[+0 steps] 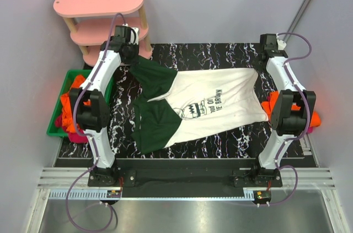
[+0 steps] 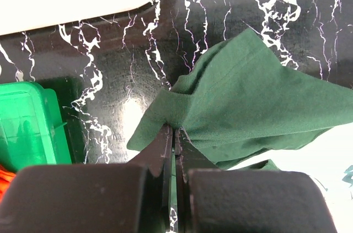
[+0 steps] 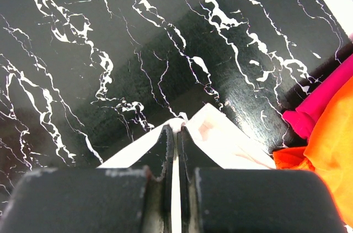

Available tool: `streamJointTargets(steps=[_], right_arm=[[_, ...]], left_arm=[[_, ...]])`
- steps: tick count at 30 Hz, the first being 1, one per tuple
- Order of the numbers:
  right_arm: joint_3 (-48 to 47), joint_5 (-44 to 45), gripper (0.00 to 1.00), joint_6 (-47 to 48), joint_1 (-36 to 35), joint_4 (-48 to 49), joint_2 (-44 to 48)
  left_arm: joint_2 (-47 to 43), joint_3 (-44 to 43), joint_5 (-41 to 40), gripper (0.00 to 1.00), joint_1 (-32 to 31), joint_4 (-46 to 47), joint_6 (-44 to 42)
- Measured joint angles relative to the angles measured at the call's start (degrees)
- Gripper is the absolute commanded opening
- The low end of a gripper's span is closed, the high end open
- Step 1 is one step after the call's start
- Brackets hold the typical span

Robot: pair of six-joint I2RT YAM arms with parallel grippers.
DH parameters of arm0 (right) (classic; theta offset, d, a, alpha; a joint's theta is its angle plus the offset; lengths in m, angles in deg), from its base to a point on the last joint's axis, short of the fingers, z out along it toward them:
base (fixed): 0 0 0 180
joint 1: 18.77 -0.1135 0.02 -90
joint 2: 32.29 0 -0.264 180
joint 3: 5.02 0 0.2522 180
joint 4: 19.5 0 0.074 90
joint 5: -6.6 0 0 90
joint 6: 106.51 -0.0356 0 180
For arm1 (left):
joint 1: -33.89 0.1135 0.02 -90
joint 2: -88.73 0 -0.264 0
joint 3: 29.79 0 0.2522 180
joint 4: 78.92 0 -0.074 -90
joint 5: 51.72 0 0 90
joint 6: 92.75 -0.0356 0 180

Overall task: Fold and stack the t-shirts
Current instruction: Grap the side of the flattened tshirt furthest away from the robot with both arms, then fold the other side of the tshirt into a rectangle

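Observation:
A white t-shirt (image 1: 215, 106) with dark green sleeves and a black cartoon print lies stretched across the black marble table (image 1: 220, 57). My left gripper (image 1: 128, 59) is shut on its far green sleeve (image 2: 242, 101), pinching a fold of cloth at the fingertips (image 2: 175, 128). My right gripper (image 1: 263, 62) is shut on the white hem (image 3: 220, 145) at the far right corner. Orange and magenta t-shirts (image 1: 309, 114) lie in a heap at the table's right edge, also seen as orange and magenta cloth (image 3: 325, 134) in the right wrist view.
A green bin (image 1: 62, 128) left of the table holds more orange and magenta cloth (image 1: 69, 109); its corner (image 2: 27, 128) shows in the left wrist view. A pink tiered shelf (image 1: 102, 18) stands at the back left. Grey walls close in both sides.

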Motion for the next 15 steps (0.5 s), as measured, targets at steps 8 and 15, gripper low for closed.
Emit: streamJointTargets(steps=[8,15], right_arm=[[2.12,0.07,0.0,0.04,0.0,0.52,0.26],[5.07,0.15,0.0,-0.02,0.0,0.44,1.7]], left_arm=[[-1.88,0.63,0.02,0.0,0.0,-0.2,-0.02],[-11.21,6.95,0.48,0.0,0.0,-0.17,-0.02]])
